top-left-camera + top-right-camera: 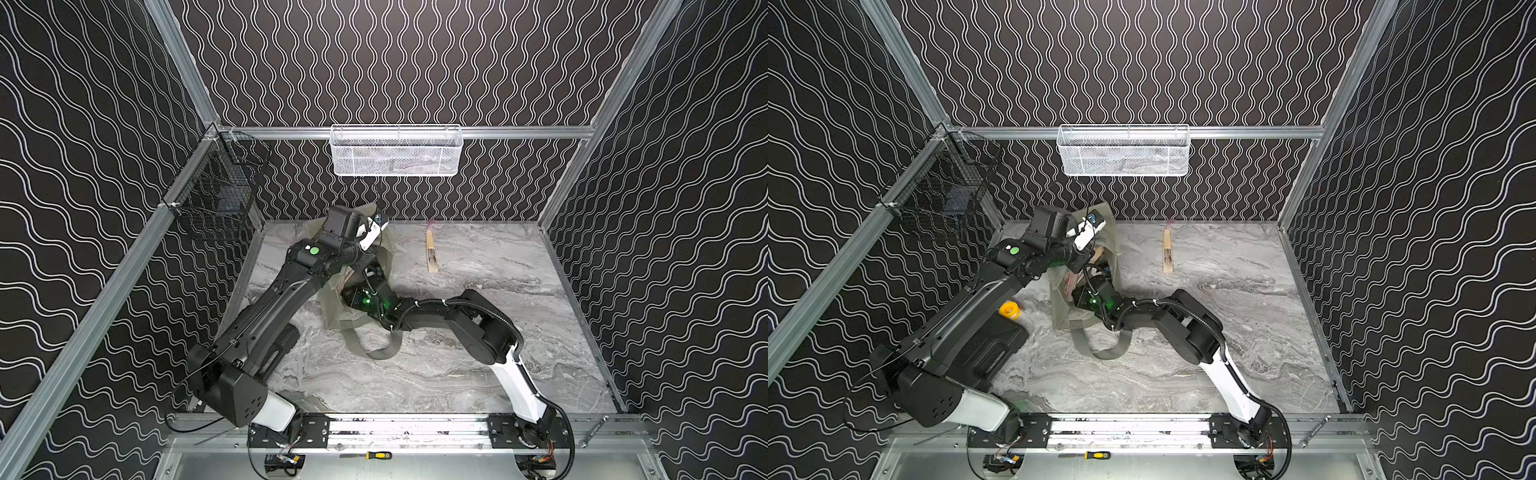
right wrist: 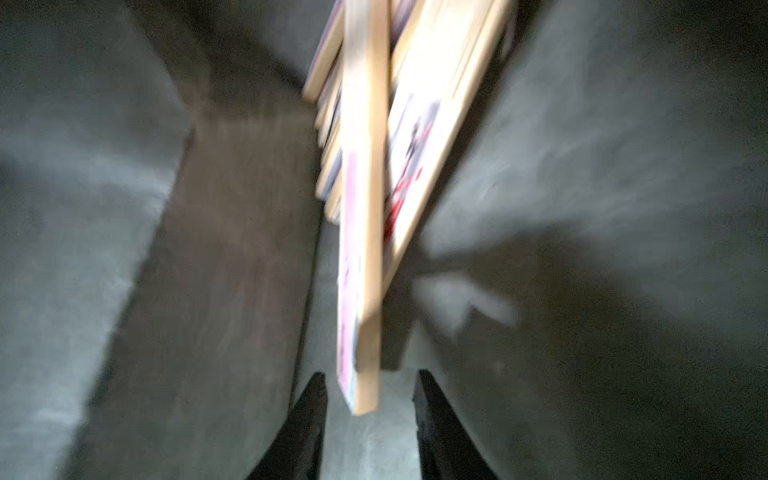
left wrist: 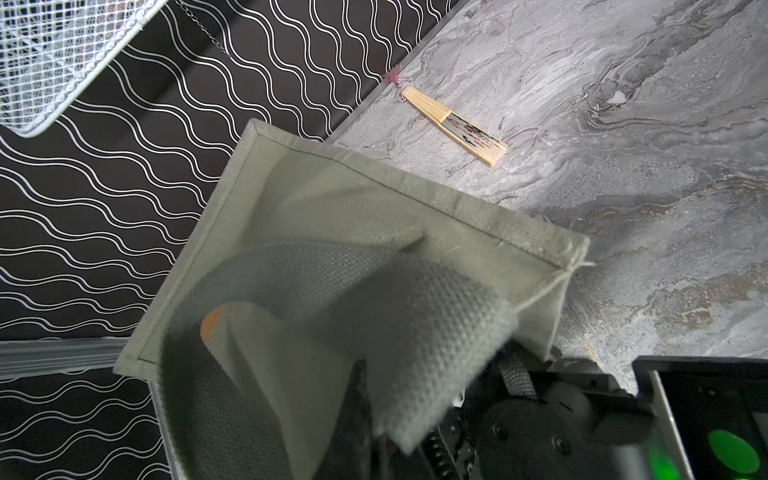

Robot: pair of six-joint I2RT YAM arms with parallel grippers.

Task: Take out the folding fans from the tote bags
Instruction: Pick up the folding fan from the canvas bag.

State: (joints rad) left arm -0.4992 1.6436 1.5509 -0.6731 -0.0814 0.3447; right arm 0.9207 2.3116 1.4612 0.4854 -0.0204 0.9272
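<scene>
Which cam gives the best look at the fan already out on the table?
Left wrist: the fan lies close and sharp, dark pattern and pink tassel clear. In both top views the fan is small. Right wrist misses it.

A folding fan [image 1: 432, 257] lies near the tote bag [image 1: 334, 311].

robot test cell in a lab or workshop, not a home. findings: an enclosure of aluminium profile [image 1: 519, 132] carries black wave-patterned wall panels [image 1: 415, 62] across the upper frame and both sides. the floor of the cell is a marble-print surface [image 1: 478, 374]. two robot arms, one at lower left [image 1: 266, 316] and one at lower right [image 1: 478, 328], are bolted to a metal rail [image 1: 407, 428] along the bottom edge, with exposed wiring [image 1: 286, 459] beneath. a screwdriver [image 1: 374, 455] lies on the metal ledge at bottom centre. a white mesh basket [image 1: 395, 151] and a black wire basket [image 1: 212, 195] hang from the frame.
</scene>
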